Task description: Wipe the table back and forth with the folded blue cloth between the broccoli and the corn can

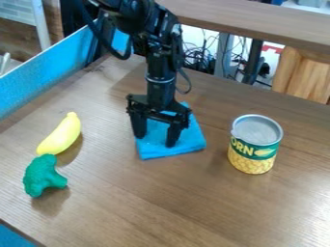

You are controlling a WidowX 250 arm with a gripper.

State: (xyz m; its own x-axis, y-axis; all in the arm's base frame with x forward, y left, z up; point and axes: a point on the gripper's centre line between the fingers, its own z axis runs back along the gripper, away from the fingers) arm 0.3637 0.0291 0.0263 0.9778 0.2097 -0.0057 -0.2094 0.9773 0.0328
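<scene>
The open pincer [155, 138] points downward over blue cloth [149, 152].

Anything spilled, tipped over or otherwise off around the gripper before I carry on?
Nothing looks spilled or damaged. The can stands upright, and the blue cloth lies beneath the open gripper. The only untidy spot is the tangle of dark cables in the background, beyond the far edge of the table.

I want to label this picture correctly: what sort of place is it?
Probably a robotics lab: a black gripper hangs over a blue cloth, with tangled cables behind the wooden table.
</scene>
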